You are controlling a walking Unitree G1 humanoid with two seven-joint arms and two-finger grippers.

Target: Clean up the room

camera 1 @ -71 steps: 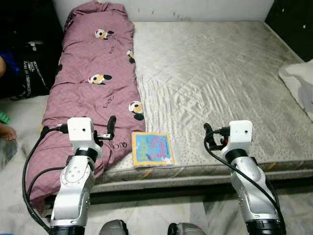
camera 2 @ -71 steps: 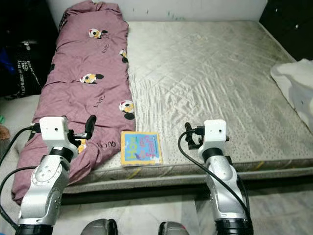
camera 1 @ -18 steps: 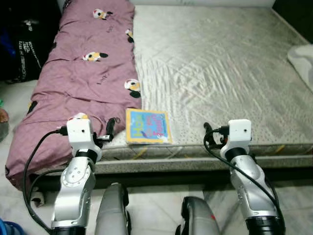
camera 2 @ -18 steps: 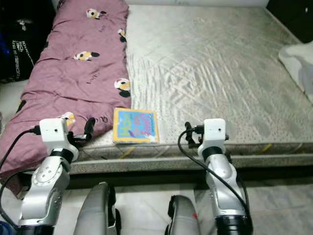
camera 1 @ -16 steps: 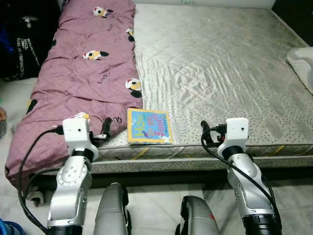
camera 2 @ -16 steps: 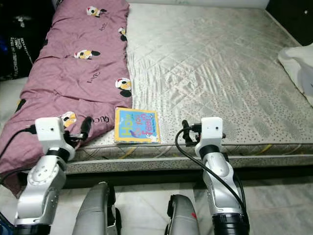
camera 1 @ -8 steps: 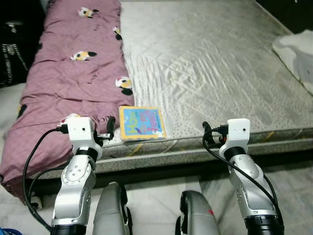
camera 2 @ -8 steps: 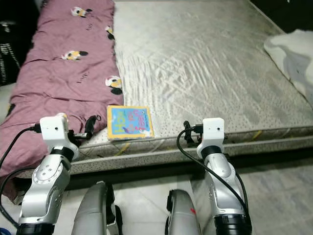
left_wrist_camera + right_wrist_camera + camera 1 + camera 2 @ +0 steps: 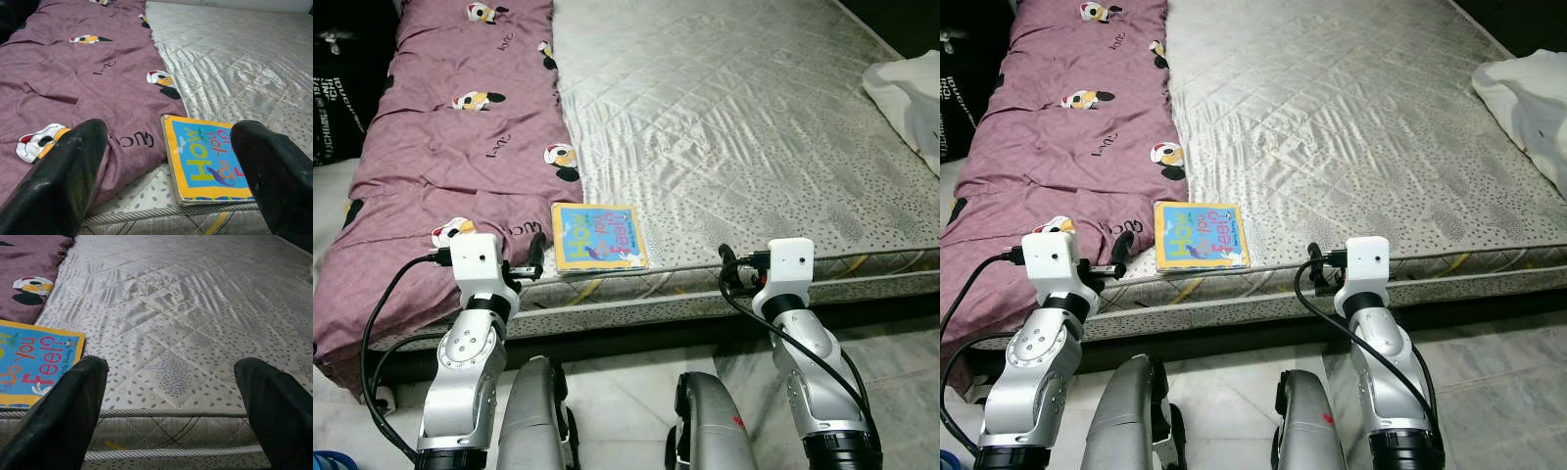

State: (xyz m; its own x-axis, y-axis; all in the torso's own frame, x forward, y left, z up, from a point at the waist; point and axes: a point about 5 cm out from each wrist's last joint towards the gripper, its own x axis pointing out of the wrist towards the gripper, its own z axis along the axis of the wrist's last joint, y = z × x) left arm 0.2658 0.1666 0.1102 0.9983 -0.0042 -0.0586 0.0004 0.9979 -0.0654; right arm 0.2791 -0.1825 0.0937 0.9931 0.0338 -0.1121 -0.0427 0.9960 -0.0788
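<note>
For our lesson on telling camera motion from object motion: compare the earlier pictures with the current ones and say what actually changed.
Only the viewpoint shifted as the robot stepped and tilted its head; nothing was gripped or released. The blue-and-yellow children's board book stays at the grey quilted mattress edge beside the mauve cartoon-print duvet. The left gripper and right gripper stay open and raised before the bed.

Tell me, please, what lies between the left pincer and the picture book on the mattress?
Nothing: the left eye view shows bare mattress edge between the open left pincer and the picture book.
</note>
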